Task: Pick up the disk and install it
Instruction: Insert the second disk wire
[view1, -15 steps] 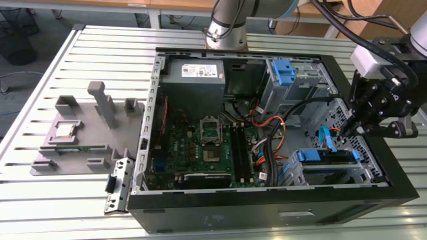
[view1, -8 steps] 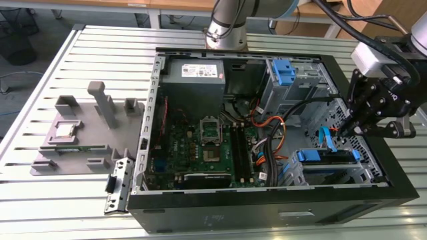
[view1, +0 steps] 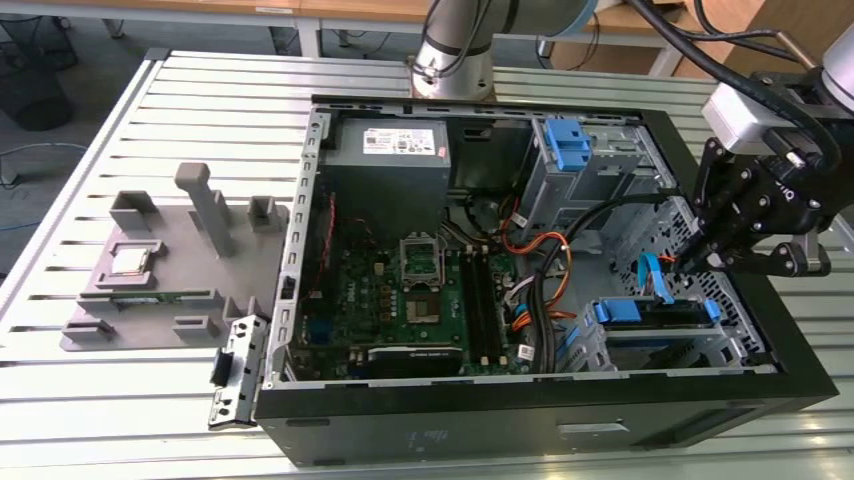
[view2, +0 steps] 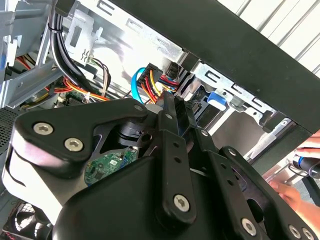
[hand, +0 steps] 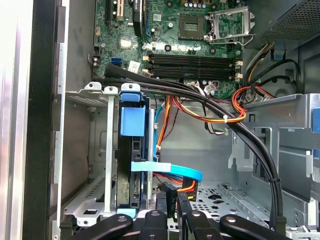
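The disk (view1: 654, 313) sits inside the drive cage at the exterior view's lower right corner of the open computer case (view1: 534, 420), its blue bracket facing up. In the first wrist view the disk (hand: 133, 122) stands edge-on between the cage's metal rails. A light blue flat cable (hand: 170, 169) runs past it. My gripper (view1: 707, 262) hangs just above the cage, beside the disk. The gripper (hand: 172, 207) is slightly open, its tips at a black connector (hand: 170, 192) with red and orange wires. In the second wrist view the gripper (view2: 167, 102) points at the same plugs.
A grey power supply (view1: 387, 140) and green motherboard (view1: 400, 290) lie in the case. A blue latch (view1: 571, 145) tops the upper bay. Thick black cables (hand: 240, 130) cross near the cage. A grey fixture (view1: 174, 260) lies on the slatted table. A hand (view2: 292, 187) is outside the case.
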